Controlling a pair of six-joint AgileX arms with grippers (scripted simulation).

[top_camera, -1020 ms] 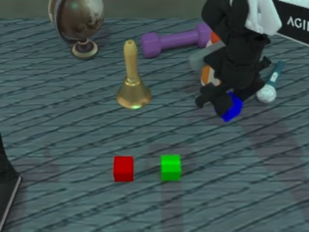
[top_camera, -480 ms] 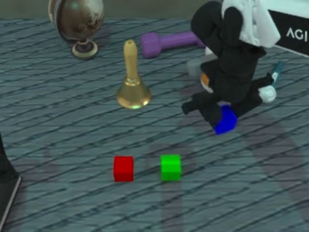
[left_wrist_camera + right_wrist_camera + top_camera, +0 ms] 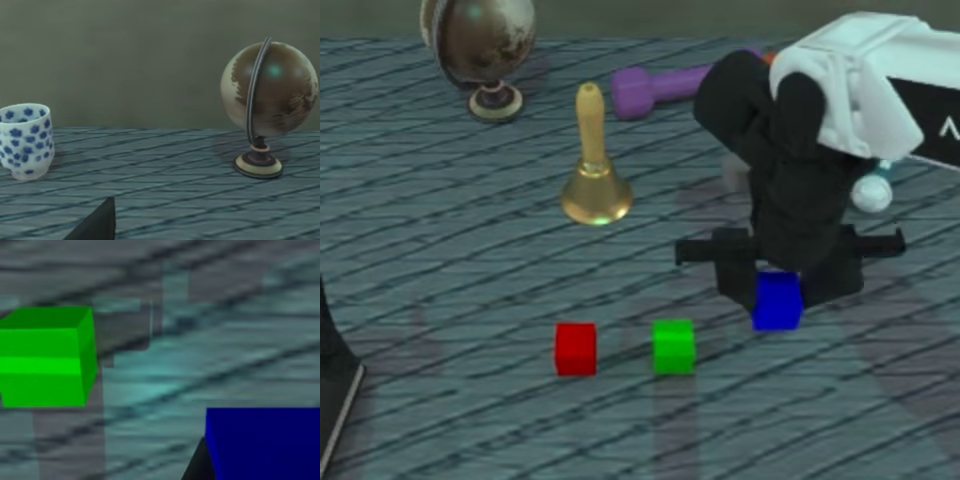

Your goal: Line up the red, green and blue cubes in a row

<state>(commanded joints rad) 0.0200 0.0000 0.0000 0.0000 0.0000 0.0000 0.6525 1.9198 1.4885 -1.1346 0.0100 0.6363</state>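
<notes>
Blue cube (image 3: pixel 777 301), clamped in right gripper (image 3: pixel 778 290), has moved from the table's far-right area to just right of green cube (image 3: pixel 673 346), nearly completing the row with red cube (image 3: pixel 575 348); left arm parked at the table's left edge.

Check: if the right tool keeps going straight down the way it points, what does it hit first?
Probably bare table. The right tool points down, shut on the blue cube, right of the green cube with a gap between them. Height unclear.

You're looking at a grey-blue table (image 3: pixel 440 260) with dark crisscross lines, and a plain olive-grey wall (image 3: pixel 125 60) runs behind its far edge, evenly lit.
</notes>
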